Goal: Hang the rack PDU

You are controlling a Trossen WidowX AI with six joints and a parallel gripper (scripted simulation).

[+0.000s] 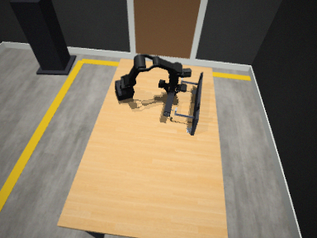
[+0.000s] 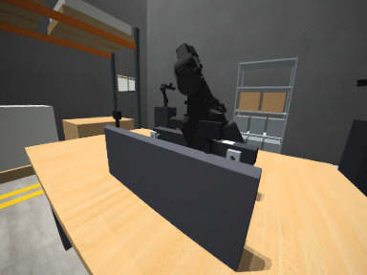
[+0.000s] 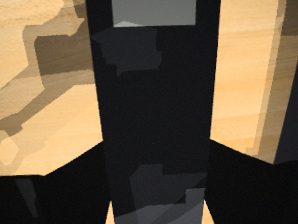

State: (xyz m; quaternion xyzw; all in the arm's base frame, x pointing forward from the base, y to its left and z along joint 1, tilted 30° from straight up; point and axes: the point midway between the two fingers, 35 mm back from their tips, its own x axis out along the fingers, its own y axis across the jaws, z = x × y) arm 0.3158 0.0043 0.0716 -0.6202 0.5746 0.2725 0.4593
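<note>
I have one rack PDU [image 1: 169, 100], a long dark bar, clamped between the fingers [image 1: 175, 88] and held well above the counter [image 1: 144, 173], close beside the upright dark panel [image 2: 182, 191]. Two keyhole plates show at the panel's top edge, a pale one [image 2: 233, 155] near the right end and another [image 2: 154, 135] farther along. One arm [image 1: 158, 64], one panel. I cannot see the back buttons. I judge the step is alignment: I'd keep the bar level and parallel to the panel, meet both wide holes together, then lower evenly.
</note>
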